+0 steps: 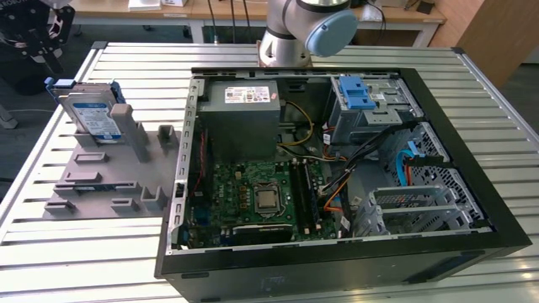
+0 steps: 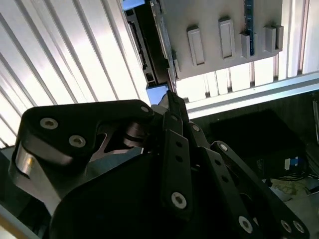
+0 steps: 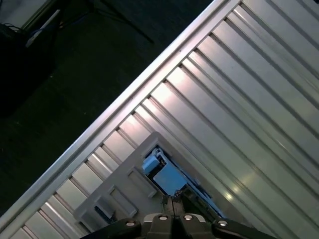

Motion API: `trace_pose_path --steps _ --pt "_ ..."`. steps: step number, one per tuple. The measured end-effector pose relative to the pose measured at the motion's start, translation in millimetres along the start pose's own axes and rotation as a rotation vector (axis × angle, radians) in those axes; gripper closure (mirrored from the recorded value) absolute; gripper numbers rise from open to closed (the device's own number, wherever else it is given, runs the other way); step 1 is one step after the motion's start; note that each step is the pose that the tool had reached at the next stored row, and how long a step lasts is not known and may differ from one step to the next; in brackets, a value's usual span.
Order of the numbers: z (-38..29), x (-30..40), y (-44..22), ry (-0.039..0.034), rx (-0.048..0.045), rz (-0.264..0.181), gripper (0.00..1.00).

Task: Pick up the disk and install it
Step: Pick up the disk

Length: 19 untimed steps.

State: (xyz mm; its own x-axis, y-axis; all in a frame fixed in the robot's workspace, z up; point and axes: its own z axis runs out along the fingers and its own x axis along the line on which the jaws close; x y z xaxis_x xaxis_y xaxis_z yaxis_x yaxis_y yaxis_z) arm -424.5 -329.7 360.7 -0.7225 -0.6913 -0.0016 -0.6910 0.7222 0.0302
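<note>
Clenched on nothing, end effector (image 3: 172, 200) hovers above the disk (image 1: 91, 113), upright in grey holder (image 1: 101, 184)

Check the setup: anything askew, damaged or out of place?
Nothing stands out. The disk stands on edge in its grey holder at the exterior view's left, outside the open case. The gripper hangs just above the disk. The cables in the case run loose, but nothing is spilled.

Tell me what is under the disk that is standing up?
The disk stands in a grey holder on the slatted table. A grey post covers its lower corner, so the slot is hidden.
</note>
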Motion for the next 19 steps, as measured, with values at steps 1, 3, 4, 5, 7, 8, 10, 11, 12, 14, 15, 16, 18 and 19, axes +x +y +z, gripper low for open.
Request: trace_pose_path --steps 1,3,4,5,7,8,10,11,12,14,15,16,18,19 --pt "0.0 0.0 0.0 0.0003 0.0 -0.01 0.89" --pt "0.1 0.0 0.0 0.001 0.0 -0.032 0.89" --pt "0.1 0.0 0.0 0.0013 -0.0001 -0.042 0.89" --pt "0.1 0.0 0.0 0.0016 -0.0001 -0.053 0.89" --pt "0.1 0.0 0.0 0.0023 -0.0001 -0.074 0.89" --pt "0.2 0.0 0.0 0.0025 -0.0001 -0.084 0.89" --pt "0.2 0.0 0.0 0.0032 -0.0002 -0.107 0.89" --pt "0.2 0.0 0.0 0.0036 -0.0002 -0.118 0.89" --pt "0.3 0.0 0.0 0.0039 -0.0002 -0.13 0.89" --pt "0.3 0.0 0.0 0.0046 -0.0002 -0.153 0.89" --pt "0.3 0.0 0.0 0.0051 -0.0003 -0.165 0.89" --pt "0.4 0.0 0.0 0.0054 -0.0003 -0.178 0.89" --pt "0.5 0.0 0.0 0.0061 -0.0003 -0.202 0.89" --pt "0.5 0.0 0.0 0.0065 -0.0004 -0.215 0.89"
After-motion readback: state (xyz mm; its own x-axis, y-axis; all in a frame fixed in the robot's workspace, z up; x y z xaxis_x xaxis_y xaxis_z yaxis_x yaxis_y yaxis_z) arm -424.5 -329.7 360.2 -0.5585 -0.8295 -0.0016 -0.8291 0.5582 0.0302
